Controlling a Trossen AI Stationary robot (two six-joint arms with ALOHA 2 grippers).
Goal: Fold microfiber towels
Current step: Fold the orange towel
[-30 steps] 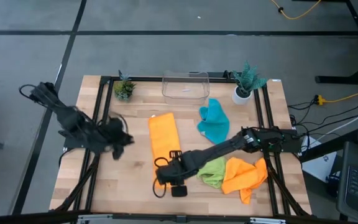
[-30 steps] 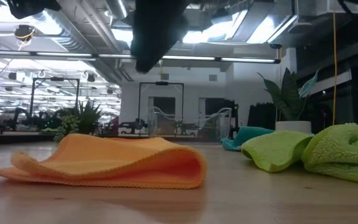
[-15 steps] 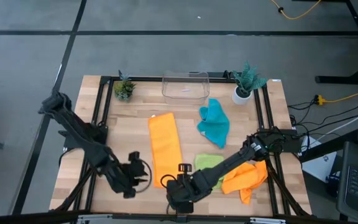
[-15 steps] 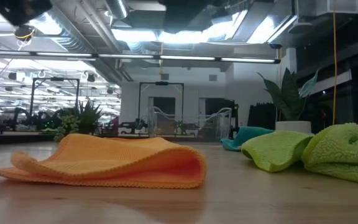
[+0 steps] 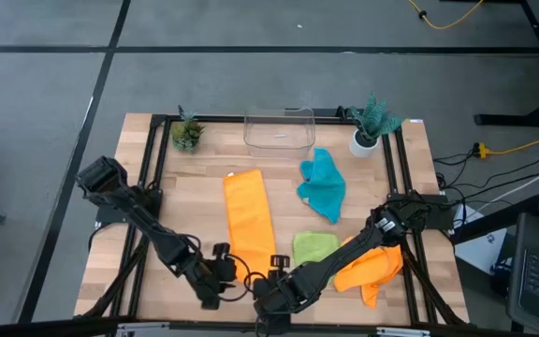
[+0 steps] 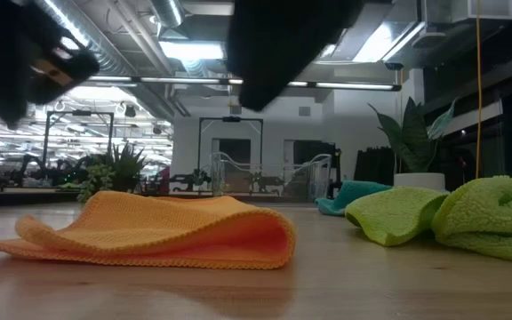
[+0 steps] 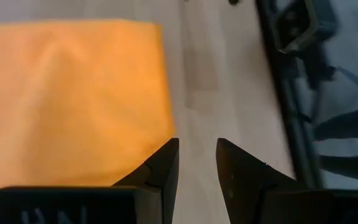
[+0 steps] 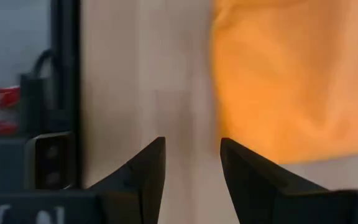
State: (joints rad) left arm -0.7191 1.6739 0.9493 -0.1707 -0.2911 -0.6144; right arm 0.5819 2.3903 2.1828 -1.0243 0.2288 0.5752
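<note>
Towels: the long orange towel [image 5: 248,220] lies flat just ahead of both pairs of fingers, left [image 7: 196,163] and right [image 8: 191,163], which have swung to its near end, slightly parted and empty, ready to fold.

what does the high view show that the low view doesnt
Only the high view shows the crumpled orange towel at the right, and both grippers, left and right, open and empty near the front edge of the table.

Only the low view shows the room beyond and that the folded orange towel's fold bulges open.

Both show the clear bin, that folded orange towel, the teal towel, the green towel and the white-potted plant.
</note>
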